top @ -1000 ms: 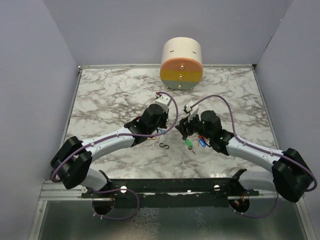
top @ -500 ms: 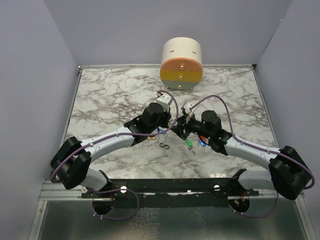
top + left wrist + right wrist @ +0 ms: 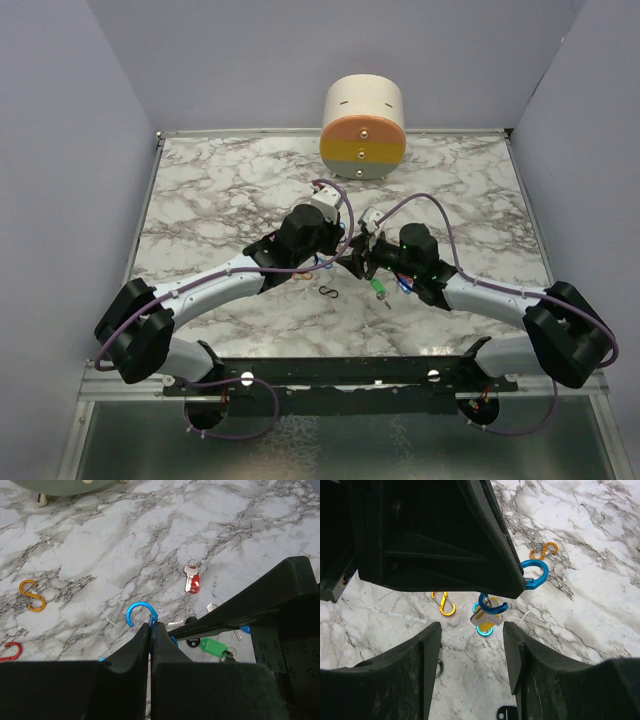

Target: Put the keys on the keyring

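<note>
A marble-patterned table point(image 3: 220, 190) enclosed by plain lavender walls carried a cream cylindrical container point(image 3: 363, 130) at its far edge, and the two arms met over the middle of the surface. The left gripper point(image 3: 151, 626) was fully closed, its fingertips pinching the waist of the keyring point(image 3: 135, 606), a blue S-shaped clip held clear of the table with one loop above the grip and one below. In the right wrist view a pale yellow-headed key point(image 3: 481, 617) appeared to hang from the lower loop, though whether it was fully threaded could not be told. The right gripper point(image 3: 472, 635) stood roughly half open just beneath that loop, with nothing between its jaws. The other keys lay loose on the marble near the grippers: the red key point(image 3: 192, 582) by itself, the green key point(image 3: 215, 646) close to a dark-headed one point(image 3: 192, 641) and a blue one partly hidden behind a finger. Spare clips, among them an orange clip point(image 3: 31, 595) and a black clip point(image 3: 329, 292), lay apart and untouched. By this evidence the task was at an early stage, with at most one key on and about four left to thread.
</note>
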`<state>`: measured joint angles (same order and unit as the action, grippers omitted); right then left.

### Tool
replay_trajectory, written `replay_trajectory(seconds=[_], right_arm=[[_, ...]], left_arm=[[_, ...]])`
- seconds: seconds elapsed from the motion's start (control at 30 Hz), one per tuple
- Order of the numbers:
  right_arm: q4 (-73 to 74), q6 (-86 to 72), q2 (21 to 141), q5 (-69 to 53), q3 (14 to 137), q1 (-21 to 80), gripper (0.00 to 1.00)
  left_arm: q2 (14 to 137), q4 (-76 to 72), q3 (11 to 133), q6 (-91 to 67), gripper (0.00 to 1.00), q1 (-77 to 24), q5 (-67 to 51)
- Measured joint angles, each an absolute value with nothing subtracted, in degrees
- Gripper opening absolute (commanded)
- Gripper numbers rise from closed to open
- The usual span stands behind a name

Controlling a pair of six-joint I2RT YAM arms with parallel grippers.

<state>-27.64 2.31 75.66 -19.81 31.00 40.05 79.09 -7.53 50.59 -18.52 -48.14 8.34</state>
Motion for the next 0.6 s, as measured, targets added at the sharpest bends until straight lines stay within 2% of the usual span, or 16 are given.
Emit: replay_trajectory(seconds=[0.6], right_arm=[[-38.0, -0.1, 79.9, -20.0, 28.9, 40.1, 0.45]], left_arm=[[78.9, -7.5, 50.6, -19.6, 0.0, -48.8, 7.9]])
